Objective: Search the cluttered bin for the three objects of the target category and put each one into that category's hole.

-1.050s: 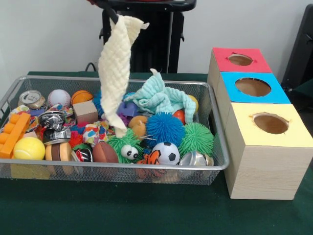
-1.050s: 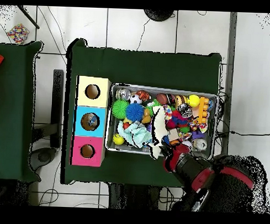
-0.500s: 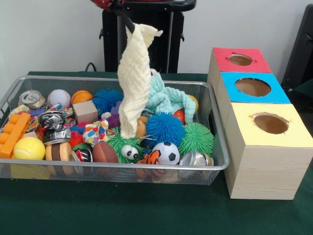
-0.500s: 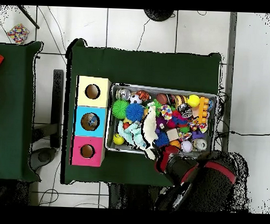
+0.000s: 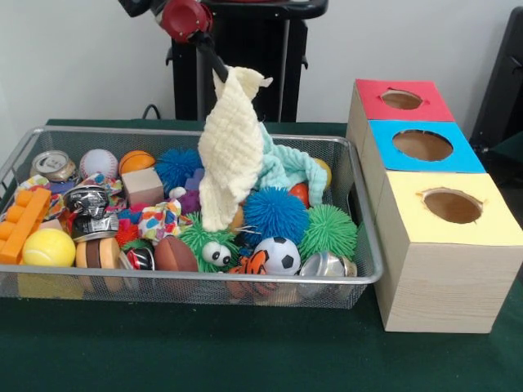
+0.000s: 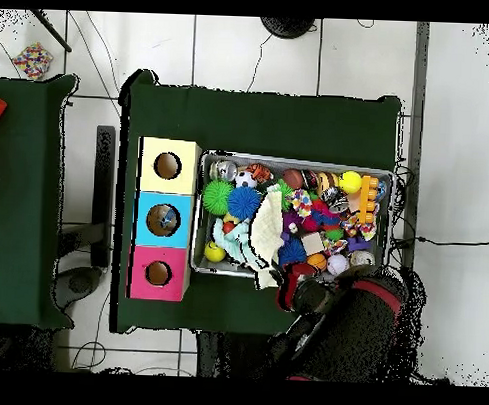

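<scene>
My gripper (image 5: 215, 67) is shut on the top corner of a cream waffle cloth (image 5: 230, 147). The cloth hangs down over the middle of the wire bin (image 5: 188, 278), its lower end among the toys. Just behind it lies a crumpled mint-green cloth (image 5: 286, 167), toward the bin's back right. To the right of the bin stand three wooden boxes, each with a hole in the top: a red box (image 5: 433, 102), a blue box (image 5: 462, 151) and a yellow box (image 5: 490, 220). In the overhead view the cream cloth (image 6: 264, 231) lies across the bin (image 6: 290, 159), with the arm (image 6: 345, 309) below it.
The bin is packed with toys: a blue spiky ball (image 5: 274, 214), a green spiky ball (image 5: 328, 230), a soccer ball (image 5: 280, 256), a yellow ball (image 5: 49, 247), an orange brick (image 5: 23, 222), a can (image 5: 53, 165) and a baseball (image 5: 99, 163).
The gripper has carried the cream cloth to the right in the front view and a little lower. The cloth now hangs in front of the mint-green cloth.
</scene>
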